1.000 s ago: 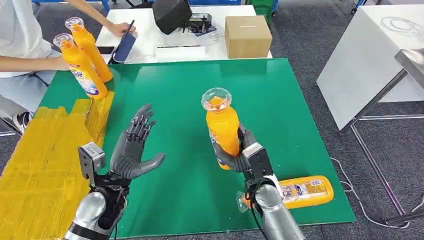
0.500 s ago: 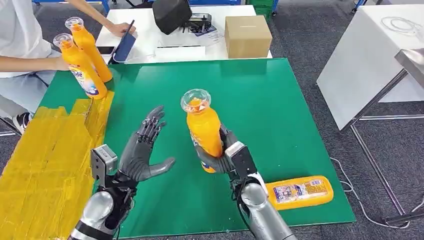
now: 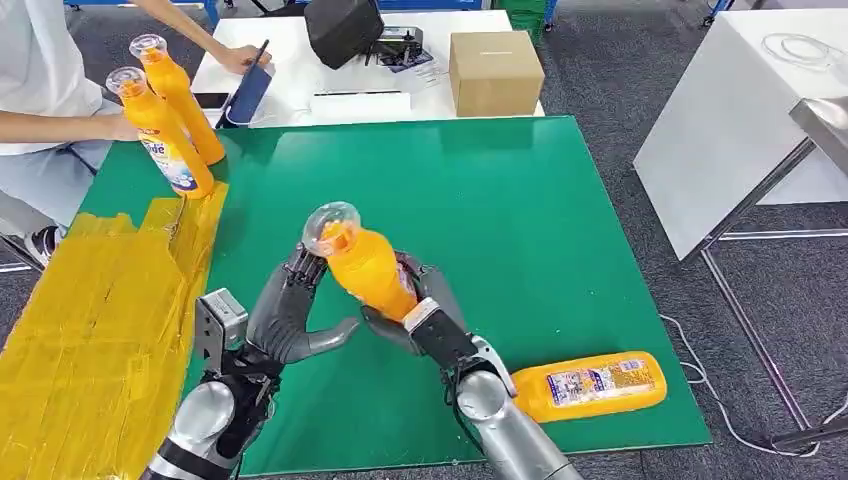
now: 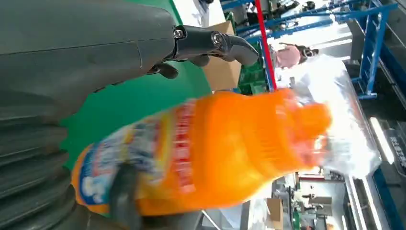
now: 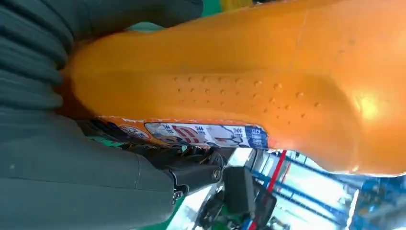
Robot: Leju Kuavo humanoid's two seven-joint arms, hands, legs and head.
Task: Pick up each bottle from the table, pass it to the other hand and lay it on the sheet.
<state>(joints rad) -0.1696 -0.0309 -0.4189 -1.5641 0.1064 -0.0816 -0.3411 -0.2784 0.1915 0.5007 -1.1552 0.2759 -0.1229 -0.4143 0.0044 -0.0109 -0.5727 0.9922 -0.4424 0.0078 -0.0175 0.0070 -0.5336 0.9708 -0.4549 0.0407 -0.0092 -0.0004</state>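
I am gripping a bottle (image 3: 365,268) in my right hand (image 3: 420,315), low on its body, tilting it cap-first toward my left hand (image 3: 288,318). My left hand is spread with nothing in it, its fingertips (image 3: 305,262) close to the bottle's neck, thumb reaching under the body. Nothing is closing on it from that side, so if my right hand lets go now, I judge the bottle is likely dropping onto the counter (image 3: 520,210) and rolling. The smooth, tapering neck is also a poor place to pinch; a grip there risks slipping. A second bottle (image 3: 595,383) is lying on its side near the counter's front edge, just beside my right forearm, and a careless swing could be knocking it off. Off to my left, the yellow sheet (image 3: 90,300) is waiting, with two bottles (image 3: 160,125) standing at its far end.
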